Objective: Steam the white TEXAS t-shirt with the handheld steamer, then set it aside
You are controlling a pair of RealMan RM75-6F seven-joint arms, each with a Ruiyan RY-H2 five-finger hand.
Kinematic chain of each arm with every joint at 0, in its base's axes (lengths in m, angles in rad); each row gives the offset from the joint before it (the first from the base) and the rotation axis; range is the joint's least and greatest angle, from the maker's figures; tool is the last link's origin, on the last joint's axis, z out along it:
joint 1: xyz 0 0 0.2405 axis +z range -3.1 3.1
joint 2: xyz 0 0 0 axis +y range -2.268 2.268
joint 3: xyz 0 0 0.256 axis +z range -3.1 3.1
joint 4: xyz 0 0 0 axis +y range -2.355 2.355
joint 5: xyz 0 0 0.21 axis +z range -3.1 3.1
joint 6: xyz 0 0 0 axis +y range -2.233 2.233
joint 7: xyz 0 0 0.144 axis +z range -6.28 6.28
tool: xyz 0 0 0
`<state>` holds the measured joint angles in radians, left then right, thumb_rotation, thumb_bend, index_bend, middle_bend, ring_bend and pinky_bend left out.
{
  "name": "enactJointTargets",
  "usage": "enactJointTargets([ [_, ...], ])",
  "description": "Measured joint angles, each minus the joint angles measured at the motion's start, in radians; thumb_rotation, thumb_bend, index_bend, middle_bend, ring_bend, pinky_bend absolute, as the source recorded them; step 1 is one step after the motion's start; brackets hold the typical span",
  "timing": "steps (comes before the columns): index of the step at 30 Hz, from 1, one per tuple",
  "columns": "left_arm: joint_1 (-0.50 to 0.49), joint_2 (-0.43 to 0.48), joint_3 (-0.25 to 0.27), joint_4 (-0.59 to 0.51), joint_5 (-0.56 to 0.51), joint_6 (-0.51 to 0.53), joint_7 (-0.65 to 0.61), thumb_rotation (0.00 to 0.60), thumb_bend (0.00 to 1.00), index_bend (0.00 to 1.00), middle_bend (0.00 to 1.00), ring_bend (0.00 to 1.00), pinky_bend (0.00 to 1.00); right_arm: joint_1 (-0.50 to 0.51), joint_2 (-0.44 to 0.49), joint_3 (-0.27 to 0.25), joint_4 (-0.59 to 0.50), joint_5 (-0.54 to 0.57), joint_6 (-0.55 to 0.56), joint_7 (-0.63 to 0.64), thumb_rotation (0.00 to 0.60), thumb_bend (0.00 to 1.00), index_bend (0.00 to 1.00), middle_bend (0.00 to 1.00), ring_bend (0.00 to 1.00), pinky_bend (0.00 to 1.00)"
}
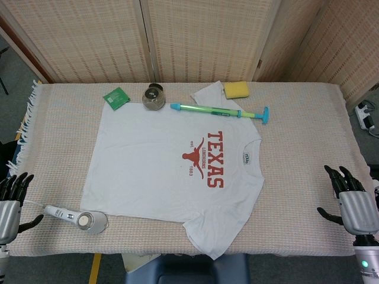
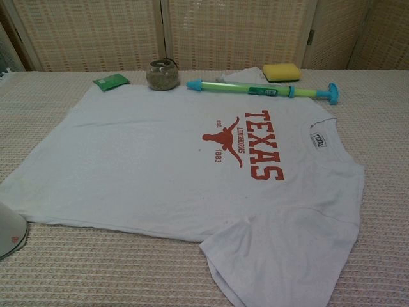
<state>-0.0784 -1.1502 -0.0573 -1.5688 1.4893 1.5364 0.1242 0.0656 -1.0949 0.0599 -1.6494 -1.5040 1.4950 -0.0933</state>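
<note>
Right now nothing is in my grasp: my left hand rests at the near left edge of the table with its fingers spread and empty, and my right hand sits the same way at the near right edge, released and holding nothing. Between them the white TEXAS t-shirt lies spread flat, print up, its collar toward my right and its hem toward my left, which I judge is a layout meant to give the steamer a smooth, open surface to pass over. One handheld steamer lies on its side just off the shirt's near left corner, close to my left hand, so that hand seems the natural one to pick it up; no steaming step looks begun. Along the far edge sit the bystanders, one of each: a green packet, a small round jar, a yellow sponge resting beside the far sleeve, and a green and blue pump toy lying across the shirt's upper edge, which may need care when I sweep that side.
</note>
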Motion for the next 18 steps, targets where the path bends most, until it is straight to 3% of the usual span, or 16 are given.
enactJointTargets([
  [18, 0.01, -0.003, 0.028, 0.051, 0.033, -0.007, -0.057, 0.6, 0.11, 0.14, 0.13, 0.07, 0.12, -0.017, 0.058, 0.009, -0.047, -0.021, 0.049, -0.029, 0.6, 0.01, 0.0, 0.14, 0.06, 0.21],
])
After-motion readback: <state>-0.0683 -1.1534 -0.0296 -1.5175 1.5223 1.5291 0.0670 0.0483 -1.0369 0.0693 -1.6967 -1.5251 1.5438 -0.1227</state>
